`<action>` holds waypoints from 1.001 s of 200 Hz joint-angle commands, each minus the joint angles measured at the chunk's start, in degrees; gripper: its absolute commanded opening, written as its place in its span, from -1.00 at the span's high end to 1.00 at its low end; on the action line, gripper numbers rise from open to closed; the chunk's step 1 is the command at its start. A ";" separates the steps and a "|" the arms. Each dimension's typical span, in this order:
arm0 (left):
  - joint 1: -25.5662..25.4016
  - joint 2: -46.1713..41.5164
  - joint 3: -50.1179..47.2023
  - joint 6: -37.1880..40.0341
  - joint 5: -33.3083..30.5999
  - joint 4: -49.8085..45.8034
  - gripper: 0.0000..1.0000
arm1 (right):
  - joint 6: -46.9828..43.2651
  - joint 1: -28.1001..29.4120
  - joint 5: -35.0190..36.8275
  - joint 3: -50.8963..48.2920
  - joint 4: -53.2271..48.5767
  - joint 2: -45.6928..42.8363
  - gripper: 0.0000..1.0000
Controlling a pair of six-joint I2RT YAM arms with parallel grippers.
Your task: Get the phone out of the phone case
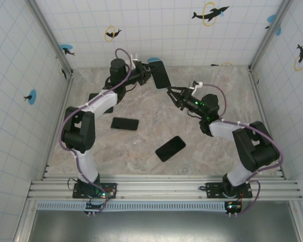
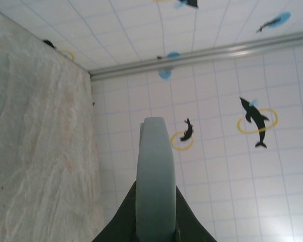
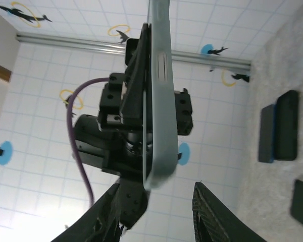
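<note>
1. The left gripper (image 1: 148, 73) was clenched on the phone case (image 2: 155, 166). It held the case up off the table (image 1: 202, 131), edge-on between its two fingers. The phone (image 1: 160, 74) sat inside as far as I could tell, dark face showing.
2. The right gripper (image 1: 173, 94) stood spread and grasping nothing. The lower corner of the case hung just above the gap between its fingers (image 3: 111, 217).
3. I read the step in hand as the first peel, with the right side getting a hold on that free corner while the left acted as the vise.
4. To do it well, one right finger wanted to land on the soft lip of the case and the other on the phone's face. Pinching the whole slab would only have squeezed phone and case together.
5. The pull should have run away from the left fingers, rolling the lip back at the corner first. Dragging straight along the length would have been the wrong way.
6. The left grip sat near one end, so the slab could have twisted between those fingers. A slow, short pull looked safest.
7. The table below the right fingers was bare, so a drop would have landed clear of the loose handsets.
</note>
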 commanded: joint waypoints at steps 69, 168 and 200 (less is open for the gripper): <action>-5.84 -6.36 -4.04 -3.30 -16.15 11.77 1.00 | -7.52 3.07 4.95 1.24 5.34 -0.06 0.29; -6.39 -6.11 -4.04 -4.81 -15.61 12.63 1.00 | -8.84 3.09 4.42 3.29 3.61 1.24 0.68; -6.47 -6.29 -3.43 -5.86 -14.96 12.91 1.00 | -10.37 2.46 4.50 2.69 1.81 0.86 0.83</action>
